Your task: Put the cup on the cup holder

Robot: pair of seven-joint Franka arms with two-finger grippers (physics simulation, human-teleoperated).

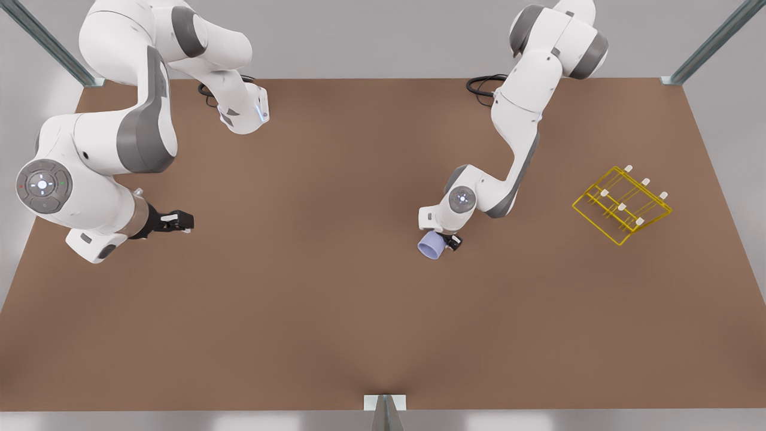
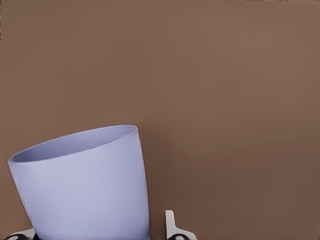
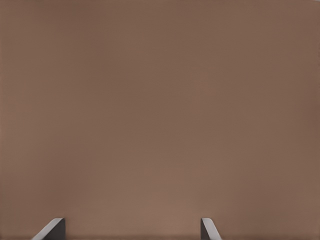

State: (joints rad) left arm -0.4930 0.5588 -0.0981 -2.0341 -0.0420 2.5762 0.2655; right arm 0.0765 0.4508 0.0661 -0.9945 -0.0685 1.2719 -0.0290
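Cup [image 1: 431,246] tilted in left tool [image 1: 446,242]; right tool [image 1: 179,221] waits.

The small lavender-blue tapered cup [image 2: 82,187] looks like smooth matt plastic, with a soft, even sheen. The flat yellow cup holder [image 1: 622,205] is thin glossy wire, its short pegs capped in dull white. The broad brown table [image 1: 335,323] has a matt, uniform surface without grain. Both arms wear smooth white glossy shells with grey satin joint sections.
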